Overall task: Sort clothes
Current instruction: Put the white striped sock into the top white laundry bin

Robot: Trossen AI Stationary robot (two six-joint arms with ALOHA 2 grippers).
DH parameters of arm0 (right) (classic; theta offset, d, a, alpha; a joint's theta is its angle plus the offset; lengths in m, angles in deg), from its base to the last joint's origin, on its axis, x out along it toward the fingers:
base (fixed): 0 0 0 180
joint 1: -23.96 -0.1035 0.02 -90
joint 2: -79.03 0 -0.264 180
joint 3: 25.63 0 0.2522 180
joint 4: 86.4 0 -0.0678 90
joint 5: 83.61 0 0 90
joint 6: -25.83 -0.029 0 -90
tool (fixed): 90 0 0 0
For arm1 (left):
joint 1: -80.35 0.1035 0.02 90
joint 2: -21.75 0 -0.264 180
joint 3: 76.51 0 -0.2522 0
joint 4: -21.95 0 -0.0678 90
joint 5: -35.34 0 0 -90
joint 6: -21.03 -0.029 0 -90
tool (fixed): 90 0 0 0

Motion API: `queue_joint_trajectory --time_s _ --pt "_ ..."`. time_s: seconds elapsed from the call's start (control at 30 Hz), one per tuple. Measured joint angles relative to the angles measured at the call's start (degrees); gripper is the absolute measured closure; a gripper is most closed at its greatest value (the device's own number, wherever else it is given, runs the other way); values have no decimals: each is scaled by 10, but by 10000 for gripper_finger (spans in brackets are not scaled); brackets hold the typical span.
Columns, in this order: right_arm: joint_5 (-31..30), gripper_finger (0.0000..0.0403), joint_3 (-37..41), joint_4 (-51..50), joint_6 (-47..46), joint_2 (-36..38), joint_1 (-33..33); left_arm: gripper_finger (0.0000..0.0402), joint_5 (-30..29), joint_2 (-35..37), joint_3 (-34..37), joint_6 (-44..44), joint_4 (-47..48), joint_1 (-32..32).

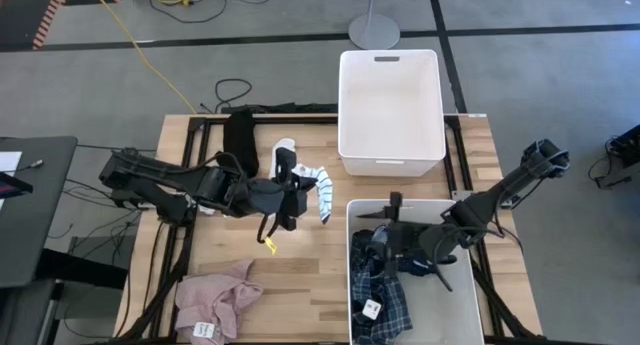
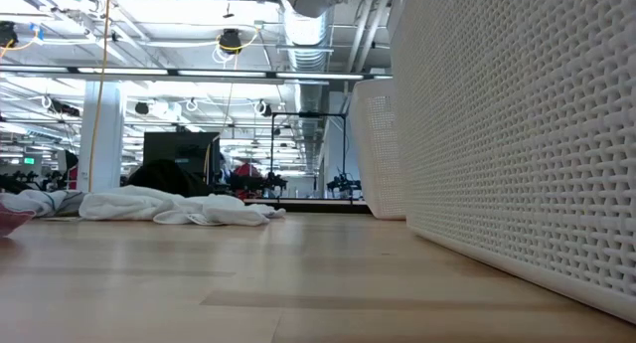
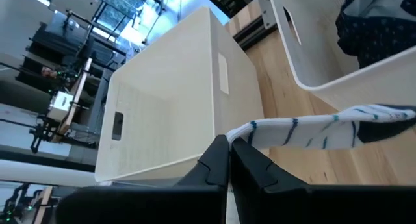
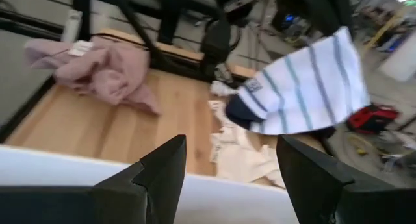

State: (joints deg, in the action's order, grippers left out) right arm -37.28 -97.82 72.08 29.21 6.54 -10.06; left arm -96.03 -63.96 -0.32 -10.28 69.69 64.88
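Note:
My left gripper (image 1: pixel 297 192) is over the table's middle, shut on a white sock with blue stripes (image 1: pixel 321 193). My right gripper (image 1: pixel 378 243) hovers open over the near white bin (image 1: pixel 455 310), with nothing between its fingers (image 4: pixel 162 175). That bin holds a blue plaid shirt (image 1: pixel 385 300) and a navy dotted piece (image 3: pixel 377 36). A pink piece (image 1: pixel 215 300) lies at the table's near left. A black piece (image 1: pixel 240 140) and a white sock (image 1: pixel 285 150) lie at the far side. More white socks (image 4: pixel 244 152) rest on the wood under the held sock. My left gripper pinches one end of the striped sock (image 3: pixel 250 130) between its two shut fingers, coming from the table's left, slanting a little downward. The sock is lifted clear of the table. It trails away from the fingertips, its dark-tipped end (image 3: pixel 390 123) free.
A second white bin (image 1: pixel 390 110) stands at the far side, right of the middle, close to the near bin. Bare wood lies between the pink piece and the near bin. The low view shows the bins' walls (image 2: pixel 517 134) and white socks (image 2: pixel 179 206).

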Motion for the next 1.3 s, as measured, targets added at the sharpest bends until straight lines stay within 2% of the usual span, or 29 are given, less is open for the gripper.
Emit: queue_joint_trajectory --time_s 0.17,0.37,0.6,0.77,1.0,1.3 --pt "-26 147 0 11 1 0 5 401 0 0 0 -7 0 0" --pt "-30 147 0 29 2 0 12 401 0 0 0 -19 -10 2" --pt "-30 147 0 112 62 0 11 401 0 0 0 -22 -13 13" --pt "-30 147 0 128 76 0 24 401 11 0 0 -27 -22 13" --pt "-29 147 0 130 78 0 51 401 59 0 0 -40 -70 13" --pt "-22 147 0 138 98 0 86 401 182 0 0 -31 -95 13"
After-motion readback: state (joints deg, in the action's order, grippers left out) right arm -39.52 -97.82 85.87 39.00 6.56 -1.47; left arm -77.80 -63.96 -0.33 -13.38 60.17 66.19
